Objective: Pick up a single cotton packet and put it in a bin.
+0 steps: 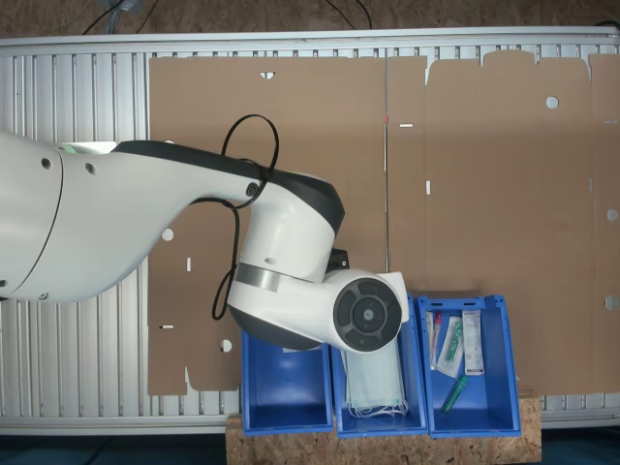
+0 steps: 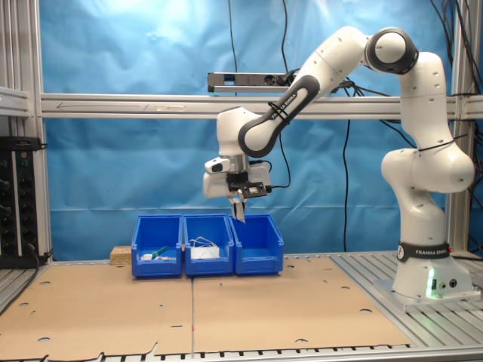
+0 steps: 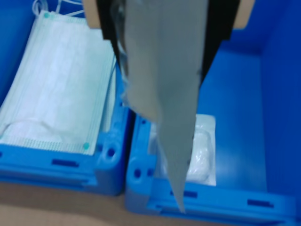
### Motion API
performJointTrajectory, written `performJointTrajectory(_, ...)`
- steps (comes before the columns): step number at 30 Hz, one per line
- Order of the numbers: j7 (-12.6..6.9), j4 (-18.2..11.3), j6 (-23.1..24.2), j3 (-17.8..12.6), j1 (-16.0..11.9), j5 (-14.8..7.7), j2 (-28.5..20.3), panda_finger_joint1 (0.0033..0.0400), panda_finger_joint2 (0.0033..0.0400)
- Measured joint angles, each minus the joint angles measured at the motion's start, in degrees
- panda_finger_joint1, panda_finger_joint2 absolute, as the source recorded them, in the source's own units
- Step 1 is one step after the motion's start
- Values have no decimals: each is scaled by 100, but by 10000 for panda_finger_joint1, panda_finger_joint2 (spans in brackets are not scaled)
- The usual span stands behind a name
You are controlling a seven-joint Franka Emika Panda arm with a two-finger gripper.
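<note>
Cotton packet, thin flat pale sheet-like thing (image 2: 239,208), hangs from the pincer (image 2: 238,197) at frame centre of the second exterior view, above the row of three blue plastic bins (image 2: 207,243) at the back of the cardboard-covered bench (image 2: 226,309). It dangles over the seam between the middle bin and the bin at the second exterior view's right. Pickup looks done; release is left.

First exterior view: the white arm (image 1: 194,232) covers the pincer. Lower centre, pale green face masks (image 1: 373,387) lie in the middle bin; the bin at the first exterior view's right (image 1: 465,363) holds small packaged items.

Wrist view: the packet (image 3: 164,94), blurred and grey here, runs from top centre down to a point near the lower edge, pinched between the dark fingers (image 3: 221,23). Behind it, lower centre, a plain white pad packet (image 3: 204,150) lies in one bin; masks (image 3: 61,94) fill the neighbouring bin at upper left. My judgement: the pincer needs to settle squarely over one bin before letting go.
</note>
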Motion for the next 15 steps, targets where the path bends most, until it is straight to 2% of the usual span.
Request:
performJointTrajectory(8,-303,-16,-17,-240,-204,-135,-19,56,56)
performJointTrajectory(15,-541,-16,-25,-331,-250,-197,-29,56,56)
